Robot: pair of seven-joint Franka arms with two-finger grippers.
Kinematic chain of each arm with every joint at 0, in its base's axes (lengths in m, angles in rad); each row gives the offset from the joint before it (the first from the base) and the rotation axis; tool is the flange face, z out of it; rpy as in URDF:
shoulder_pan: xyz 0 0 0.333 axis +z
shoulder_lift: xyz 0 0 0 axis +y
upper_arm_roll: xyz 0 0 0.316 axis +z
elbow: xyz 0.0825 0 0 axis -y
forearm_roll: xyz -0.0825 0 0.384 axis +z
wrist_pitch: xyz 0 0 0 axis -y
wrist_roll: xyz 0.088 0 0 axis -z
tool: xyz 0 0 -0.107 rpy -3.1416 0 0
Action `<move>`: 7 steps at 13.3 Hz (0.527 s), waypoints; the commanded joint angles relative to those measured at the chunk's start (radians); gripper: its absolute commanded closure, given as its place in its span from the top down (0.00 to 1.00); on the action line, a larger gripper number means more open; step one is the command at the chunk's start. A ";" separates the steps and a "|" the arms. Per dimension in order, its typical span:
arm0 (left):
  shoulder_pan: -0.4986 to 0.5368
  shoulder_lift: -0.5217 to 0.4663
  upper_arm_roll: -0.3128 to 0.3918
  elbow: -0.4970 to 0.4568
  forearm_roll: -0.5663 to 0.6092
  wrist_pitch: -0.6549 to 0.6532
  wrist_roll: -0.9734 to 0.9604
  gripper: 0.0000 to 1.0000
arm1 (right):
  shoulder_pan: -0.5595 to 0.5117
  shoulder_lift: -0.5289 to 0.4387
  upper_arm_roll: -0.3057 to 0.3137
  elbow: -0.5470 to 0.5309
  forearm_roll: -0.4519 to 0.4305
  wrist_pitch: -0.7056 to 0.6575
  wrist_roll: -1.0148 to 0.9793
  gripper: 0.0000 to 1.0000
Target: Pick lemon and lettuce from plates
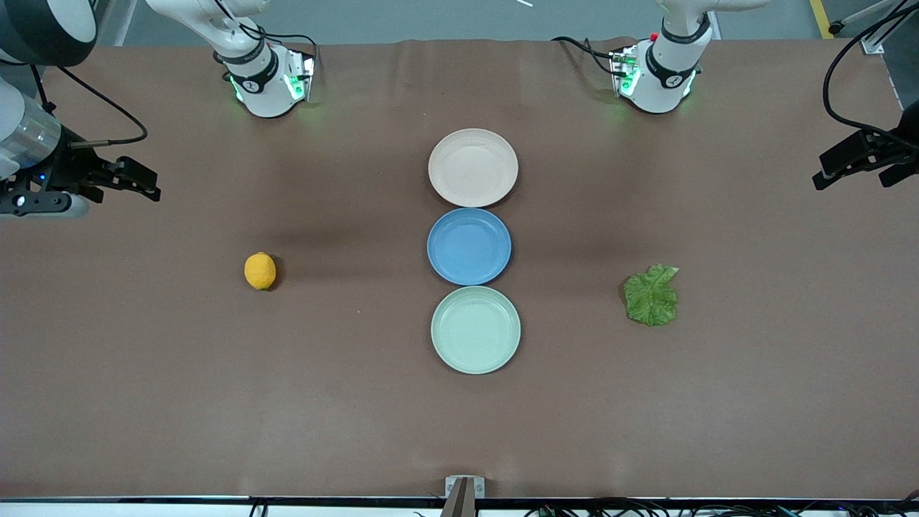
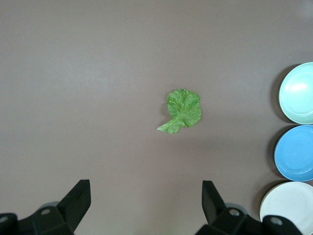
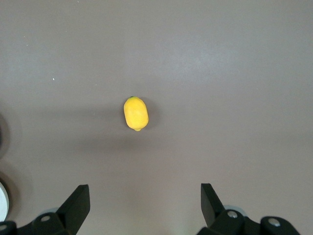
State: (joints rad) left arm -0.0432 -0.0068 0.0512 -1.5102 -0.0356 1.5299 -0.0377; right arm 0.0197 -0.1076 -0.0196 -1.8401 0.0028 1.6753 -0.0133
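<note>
No readable text or labels.

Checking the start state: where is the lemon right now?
In the front view the lemon lies on the bare table toward the right arm's end, level with the blue plate, on no plate.

Lemon [image 3: 136, 113] alone on brown table [image 3: 220, 73]

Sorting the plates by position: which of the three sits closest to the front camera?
The mint green plate. It lies lowest in the row, with the blue plate in the middle and the beige-pink plate nearest the robot bases.
</note>
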 commanded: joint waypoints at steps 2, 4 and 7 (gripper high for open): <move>0.005 0.005 -0.011 0.016 -0.012 -0.014 0.010 1.00 | -0.009 -0.057 0.006 -0.059 -0.009 0.027 -0.014 1.00; 0.005 0.005 -0.017 0.018 -0.009 -0.014 0.007 1.00 | -0.007 -0.060 0.007 -0.067 -0.007 0.044 -0.013 1.00; 0.006 0.005 -0.028 0.021 0.002 -0.010 0.006 1.00 | -0.004 -0.061 0.007 -0.067 0.005 0.046 -0.013 1.00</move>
State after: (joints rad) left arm -0.0446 -0.0068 0.0334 -1.5098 -0.0356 1.5300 -0.0378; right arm 0.0198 -0.1295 -0.0190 -1.8665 0.0032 1.7034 -0.0136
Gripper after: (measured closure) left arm 0.000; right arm 0.000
